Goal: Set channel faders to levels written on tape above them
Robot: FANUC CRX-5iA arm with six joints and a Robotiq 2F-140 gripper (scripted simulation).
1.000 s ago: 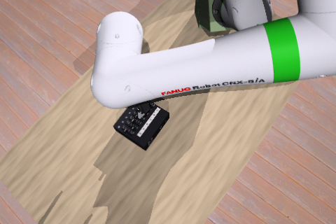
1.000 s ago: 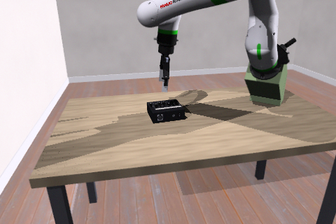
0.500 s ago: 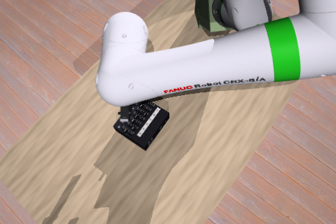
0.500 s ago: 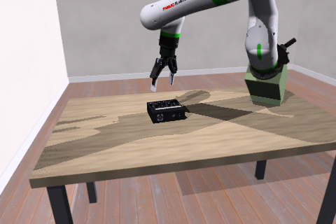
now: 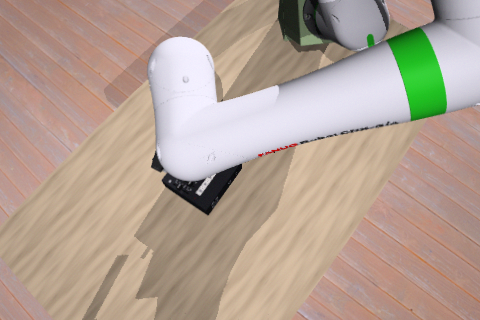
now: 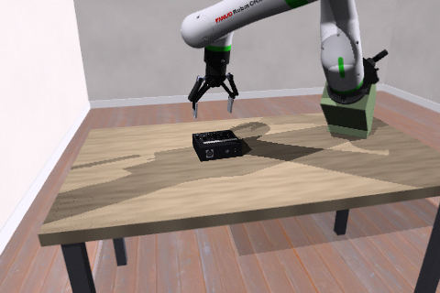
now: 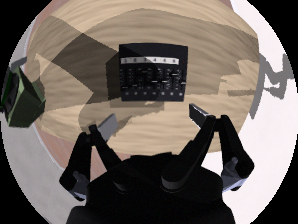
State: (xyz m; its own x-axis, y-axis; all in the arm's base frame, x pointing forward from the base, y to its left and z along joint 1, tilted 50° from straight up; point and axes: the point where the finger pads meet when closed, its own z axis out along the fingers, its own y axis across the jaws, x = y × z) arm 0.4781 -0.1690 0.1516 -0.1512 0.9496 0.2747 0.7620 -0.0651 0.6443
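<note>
The lighting desk (image 6: 216,145) (image 5: 212,194) (image 7: 153,72) is a small black box standing flat on the wooden table (image 6: 137,183). In the wrist view its top shows a pale tape strip along the far edge and rows of faders, too small to read. In the top view the arm covers most of it. My gripper (image 6: 214,108) (image 7: 152,115) is open and empty. It hangs well above the desk, fingers pointing down, a little behind its far edge.
The green robot base block (image 6: 348,112) (image 5: 295,15) (image 7: 19,92) stands at the table's back right corner. The arm's shadow falls across the table. The table edge runs well in front of the desk.
</note>
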